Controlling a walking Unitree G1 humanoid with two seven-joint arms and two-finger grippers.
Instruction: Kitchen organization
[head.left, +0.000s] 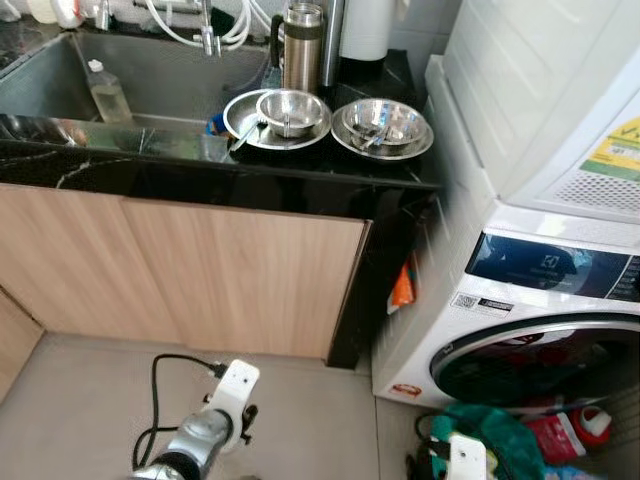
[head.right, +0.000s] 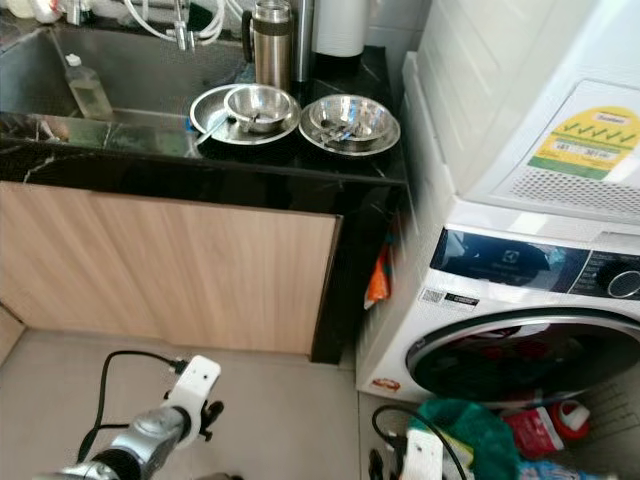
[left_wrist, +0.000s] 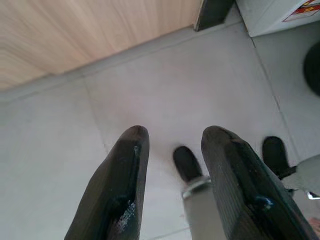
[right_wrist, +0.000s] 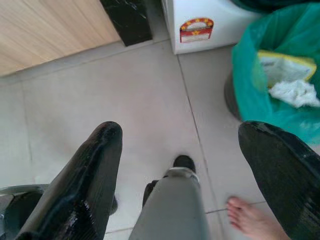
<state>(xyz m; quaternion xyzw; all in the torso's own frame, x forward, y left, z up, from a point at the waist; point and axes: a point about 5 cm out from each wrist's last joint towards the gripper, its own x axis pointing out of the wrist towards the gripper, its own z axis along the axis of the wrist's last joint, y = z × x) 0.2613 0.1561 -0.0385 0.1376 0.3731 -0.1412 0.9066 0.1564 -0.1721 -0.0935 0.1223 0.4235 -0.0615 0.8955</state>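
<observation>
Soft even daylight, sharp frames, glare on the steel bowls (head.left: 290, 108).

both arms hang low, pointing down. the left gripper (left_wrist: 170, 145) has its fingers a little apart. the right gripper (right_wrist: 180, 135) is spread wide.

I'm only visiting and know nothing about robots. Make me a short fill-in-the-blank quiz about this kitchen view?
1. The steel bowls sit on the black ____.
2. The soap bottle stands inside the ____.
3. The green bag lines a bin before the washing ____.
4. The left gripper hangs with fingers ____.

Missing words: counter; sink; machine; open
</observation>
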